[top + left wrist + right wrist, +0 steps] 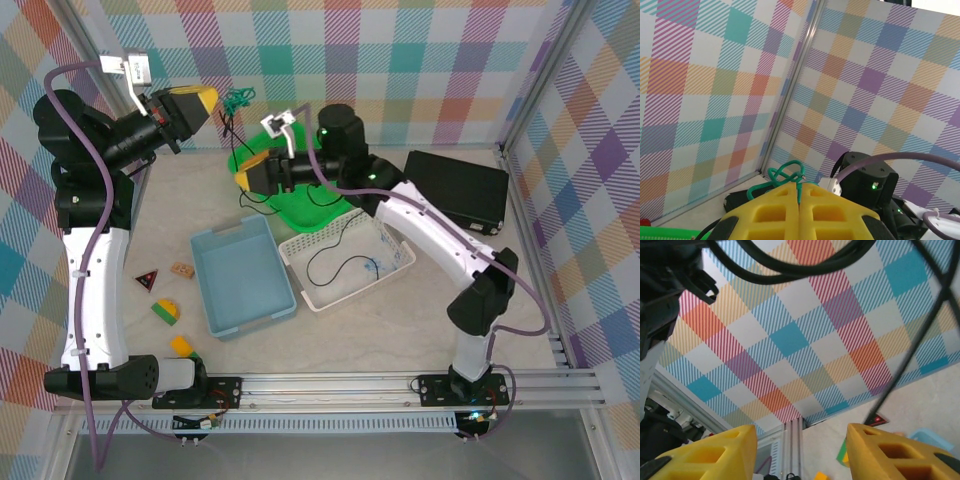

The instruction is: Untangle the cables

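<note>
Green cable [236,100] end inside left gripper [799,187]

Two robot arms, the left arm [92,250] and the right arm [432,232], stood at the near edge of the table [400,330]. Three open containers sat mid-table: one blue bin [243,275], one white basket [390,255] and one green bowl [310,212]. Four small toy blocks lay toward the left edge: a red-and-black triangle [148,280], a tan block [182,269], a green-and-yellow block [166,311] and a yellow-and-orange block [183,346]. One black case [457,188] lay near the far right corner. There was one green cable [237,100]. Black cable [335,268] showed in the basket and by the bowl; whether it was one piece or two could not be told.
</note>
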